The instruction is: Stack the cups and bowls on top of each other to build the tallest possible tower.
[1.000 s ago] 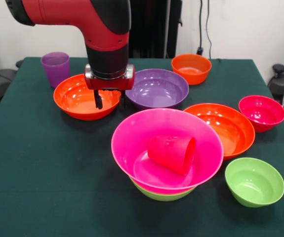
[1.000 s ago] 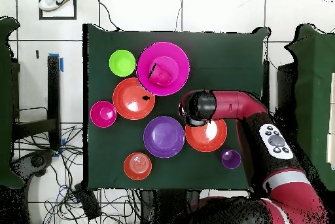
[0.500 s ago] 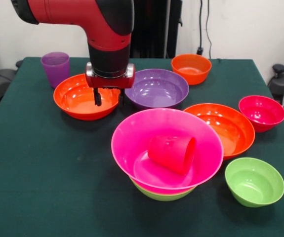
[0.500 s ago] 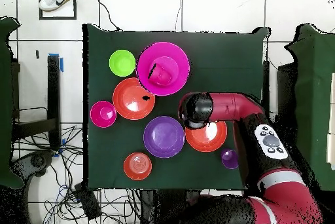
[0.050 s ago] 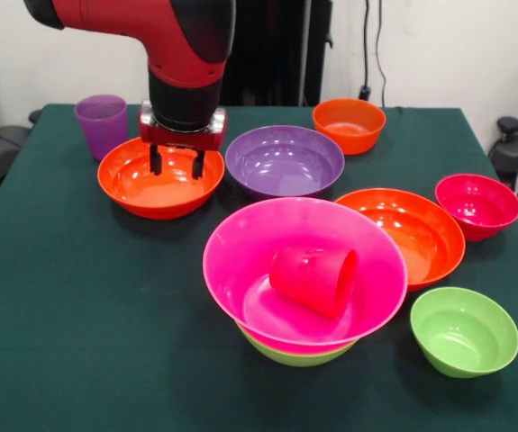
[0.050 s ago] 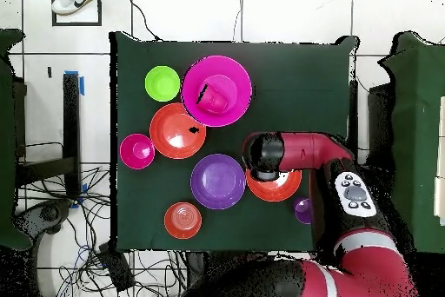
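We see the gripper hanging over the orange bowl beside the purple cup, fingers parted and holding nothing. Nearer the camera, the tower stands with a red-pink cup on its side in the wide hot pink bowl, lime green beneath.

Arm: glossy red shell, rounded tubular links, with a black cylindrical section at the elbow and wrist. Below the black wrist, a flat silver-grey metal flange with red side panels. Gripper: two short black fingers under the flange. Overhead view: red link with black round joint cap; grey oval control pad with dark buttons on the link; silver-grey band between red segments near the base.
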### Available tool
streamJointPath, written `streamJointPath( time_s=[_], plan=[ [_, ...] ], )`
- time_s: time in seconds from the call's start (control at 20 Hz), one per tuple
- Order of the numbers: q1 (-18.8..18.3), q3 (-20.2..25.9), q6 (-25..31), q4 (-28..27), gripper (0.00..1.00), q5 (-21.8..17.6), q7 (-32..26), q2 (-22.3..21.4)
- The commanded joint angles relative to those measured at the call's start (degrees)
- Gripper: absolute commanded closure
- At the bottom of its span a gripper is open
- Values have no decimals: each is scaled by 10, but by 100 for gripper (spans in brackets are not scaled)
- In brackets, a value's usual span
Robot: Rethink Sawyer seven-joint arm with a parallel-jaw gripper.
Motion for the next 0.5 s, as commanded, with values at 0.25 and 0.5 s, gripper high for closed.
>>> streamJointPath(
  time_s=[0.25,0.5],
  plan=[
    [3,-16,-143,57,0,36,152,64],
    [1,3,-164,58,0,53,149,68]
  ],
)
